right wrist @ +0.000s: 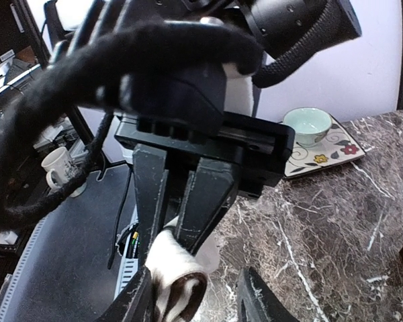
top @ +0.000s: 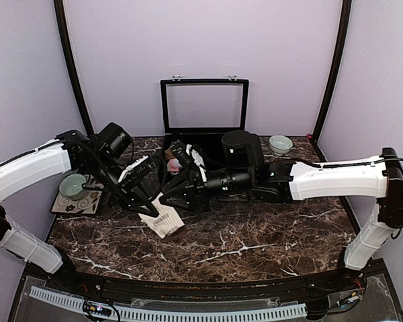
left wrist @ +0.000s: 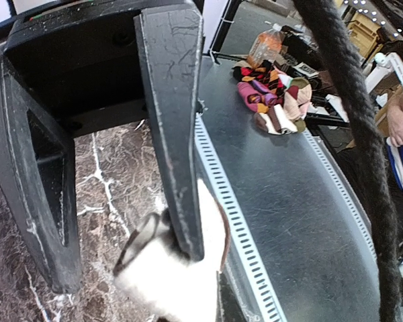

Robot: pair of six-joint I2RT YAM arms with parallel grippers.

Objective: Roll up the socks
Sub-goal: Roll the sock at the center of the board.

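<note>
Left gripper (left wrist: 127,265) pinches the cream sock (left wrist: 174,288); right gripper (right wrist: 198,295), jaws seemingly parted, flanks it.

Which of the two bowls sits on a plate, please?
The left bowl, on the patterned plate; the back-right bowl stands directly on the marble table.

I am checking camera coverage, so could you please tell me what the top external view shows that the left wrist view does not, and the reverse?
Only the top external view shows the open black case, the green cup on its patterned plate, and the small bowl. Only the left wrist view shows a pile of colourful socks on a metal ledge. Both show the marble table and the left gripper shut on the cream sock.
</note>
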